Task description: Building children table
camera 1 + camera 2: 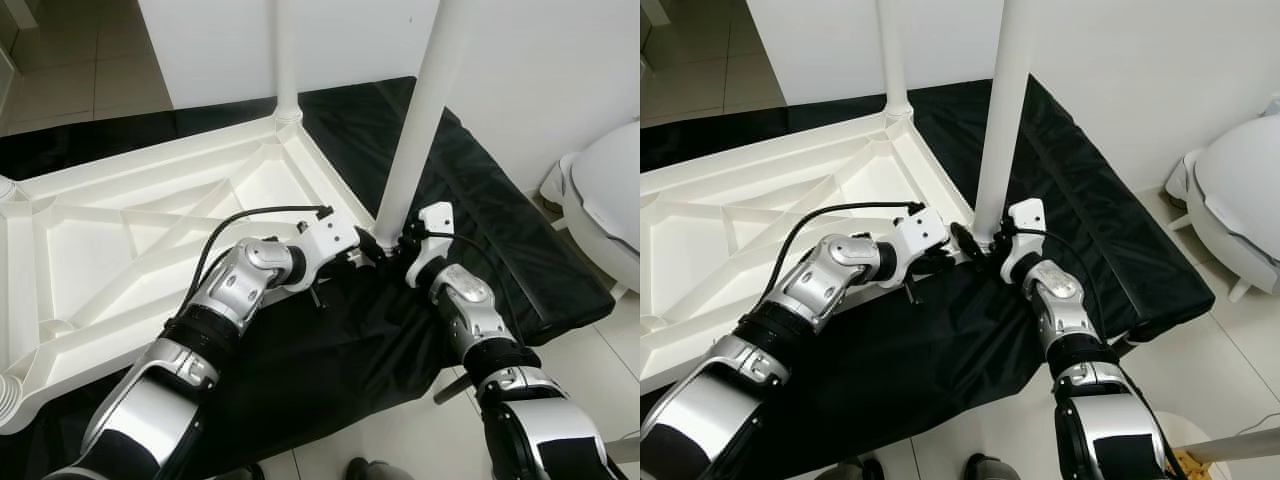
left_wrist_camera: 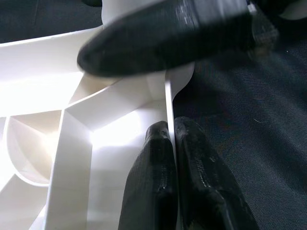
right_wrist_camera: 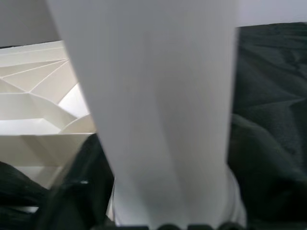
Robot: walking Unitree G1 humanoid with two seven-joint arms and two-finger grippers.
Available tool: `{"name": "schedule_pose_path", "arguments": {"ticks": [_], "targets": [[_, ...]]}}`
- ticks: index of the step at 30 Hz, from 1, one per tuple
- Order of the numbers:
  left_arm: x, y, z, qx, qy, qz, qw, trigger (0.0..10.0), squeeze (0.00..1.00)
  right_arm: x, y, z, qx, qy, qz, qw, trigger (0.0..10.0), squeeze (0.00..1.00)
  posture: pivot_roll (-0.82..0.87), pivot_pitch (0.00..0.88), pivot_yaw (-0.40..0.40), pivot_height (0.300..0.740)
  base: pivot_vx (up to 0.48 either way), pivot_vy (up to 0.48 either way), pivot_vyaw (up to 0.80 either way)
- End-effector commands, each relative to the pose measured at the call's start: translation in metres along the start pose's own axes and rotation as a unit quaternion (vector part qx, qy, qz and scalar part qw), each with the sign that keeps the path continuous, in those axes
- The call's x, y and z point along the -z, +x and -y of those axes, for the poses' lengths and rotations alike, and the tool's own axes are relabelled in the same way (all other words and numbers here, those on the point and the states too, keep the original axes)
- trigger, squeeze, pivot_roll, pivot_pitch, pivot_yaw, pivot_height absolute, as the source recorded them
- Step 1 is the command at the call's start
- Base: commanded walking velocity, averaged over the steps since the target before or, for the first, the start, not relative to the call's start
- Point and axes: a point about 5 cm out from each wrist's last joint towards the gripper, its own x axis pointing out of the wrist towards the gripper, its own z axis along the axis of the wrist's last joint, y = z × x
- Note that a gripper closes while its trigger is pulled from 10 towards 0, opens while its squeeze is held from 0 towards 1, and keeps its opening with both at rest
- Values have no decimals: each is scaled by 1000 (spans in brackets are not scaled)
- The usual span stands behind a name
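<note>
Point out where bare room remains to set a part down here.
Free: black cloth right of the near leg, and the cloth between the two arms. Crowded: the tabletop corner, where left tool and right tool meet.

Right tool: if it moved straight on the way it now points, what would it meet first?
The right tool sits at the base of the near white table leg; going on, it would press into that leg, then probably the left tool beyond.

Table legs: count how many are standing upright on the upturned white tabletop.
2. One table leg stands at the far corner of the tabletop; the other at the near corner, between the left gripper and right gripper. Other corners lie partly out of view.
</note>
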Motion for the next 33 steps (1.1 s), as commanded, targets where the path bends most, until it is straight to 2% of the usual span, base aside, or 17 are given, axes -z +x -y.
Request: {"name": "schedule_pose_path", "arguments": {"ticks": [1,6,12,16,18,20,21,22,27,28,30,31,32,33], "targets": [[23,-1,4,-3,-5,-54,999,10000,0,4,0,-3,-10,6,-5,1000,0,0,-37,117,37,740,0,0,0],[23,-1,6,-1,-5,-55,998,10000,0,7,-2,-3,-10,0,-9,1000,0,0,-38,117,34,740,0,0,0],[24,-1,7,-1,-5,-55,998,10000,0,14,-7,-1,3,20,-25,999,0,0,-37,115,30,740,0,0,0],[24,-1,8,0,-6,-55,998,10000,0,23,-9,-2,47,22,-51,997,0,0,-44,109,23,740,0,0,0],[24,0,9,1,-5,-55,998,10000,0,26,-10,-2,87,27,-56,994,0,0,-45,107,22,740,0,0,0],[24,0,9,1,-5,-55,998,10000,0,26,-10,-2,98,28,-55,993,0,0,-45,107,22,740,0,0,0],[24,0,10,2,-5,-55,998,10000,0,26,-10,-2,131,42,-51,989,0,0,-50,105,21,740,0,0,0],[24,0,10,2,-5,-55,998,10000,0,26,-10,-2,131,42,-51,989,0,0,-50,105,21,740,0,0,0],[25,1,11,3,-3,-57,998,10000,0,25,-12,-2,233,45,-46,970,0,0,-51,100,17,740,0,0,0],[25,1,11,3,-3,-57,998,10000,0,25,-12,-2,233,45,-46,970,0,0,-51,100,17,740,0,0,0],[25,1,11,3,-2,-57,998,10000,0,24,-14,-1,277,41,-45,959,0,0,-51,99,15,740,0,0,0],[25,1,11,3,-2,-57,998,10000,0,24,-14,-1,277,41,-45,959,0,0,-51,99,15,740,0,0,0],[25,2,11,3,-1,-58,998,10000,0,23,-17,-2,321,34,-45,945,0,0,-53,98,12,740,0,0,0],[25,2,11,3,-1,-58,998,10000,0,23,-17,-2,321,34,-45,945,0,0,-53,98,12,740,0,0,0]]}}
